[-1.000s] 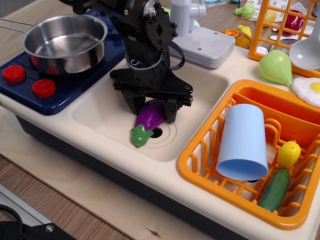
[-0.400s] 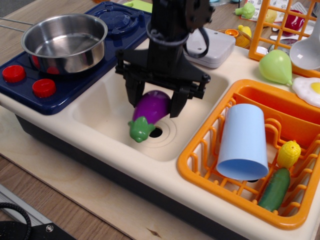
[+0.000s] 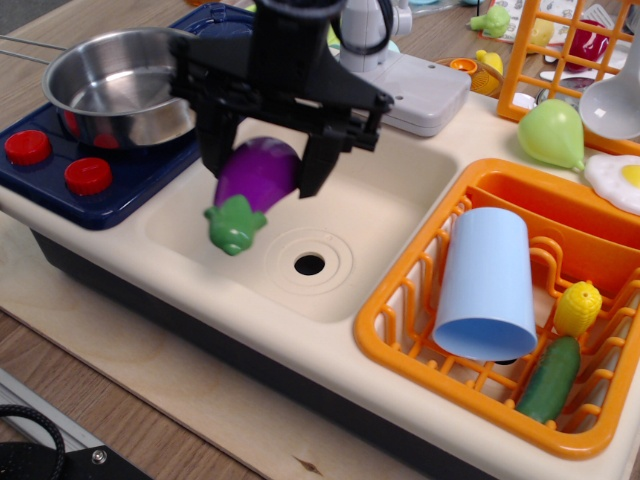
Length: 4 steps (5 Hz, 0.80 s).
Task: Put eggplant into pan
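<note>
1. The black gripper [image 3: 262, 172] grips the purple eggplant [image 3: 255, 176] between its 2 fingers, green cap hanging down toward the camera, lifted clear above the cream sink basin [image 3: 390, 230].
2. The steel pan [image 3: 118, 84] sits on the dark blue toy stove [image 3: 150, 170], left of the sink and just beside the gripper's frame; its inside looks bare.
3. An orange dish rack [image 3: 400, 340] at right holds a light blue cup [image 3: 485, 285] on its side, a cucumber [image 3: 548, 380] and a yellow corn [image 3: 578, 307].
4. A pale green pear [image 3: 550, 134] and a fried egg [image 3: 620, 182] lie behind the rack.
5. The play kitchen rests on a wooden tabletop [image 3: 120, 400].
</note>
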{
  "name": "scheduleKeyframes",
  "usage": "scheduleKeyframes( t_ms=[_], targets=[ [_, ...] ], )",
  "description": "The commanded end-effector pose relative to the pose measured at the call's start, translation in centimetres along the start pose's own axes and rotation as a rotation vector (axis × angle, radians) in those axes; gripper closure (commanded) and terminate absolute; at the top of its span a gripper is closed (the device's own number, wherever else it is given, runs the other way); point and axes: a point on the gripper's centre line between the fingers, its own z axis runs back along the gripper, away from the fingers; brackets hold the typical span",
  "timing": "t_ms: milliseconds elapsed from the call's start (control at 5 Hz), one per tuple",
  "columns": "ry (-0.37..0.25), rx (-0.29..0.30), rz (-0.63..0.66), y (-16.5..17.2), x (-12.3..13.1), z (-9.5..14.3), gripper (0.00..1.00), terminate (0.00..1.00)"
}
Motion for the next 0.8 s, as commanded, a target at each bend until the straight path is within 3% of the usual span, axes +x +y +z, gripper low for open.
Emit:
scheduleKeyframes(
  t_ms=[0, 200, 600],
  targets=[
    [-0.085, 0.046, -0.009, 3.1, 1.0, 4.0, 1.00, 0.00],
    [-0.125, 0.079, -0.094, 4.9, 3.6, 4.8, 1.00, 0.00],
    [-0.263, 0.117, -0.221, 7.4, 6.2, 2.9, 1.00, 0.00]
  ],
)
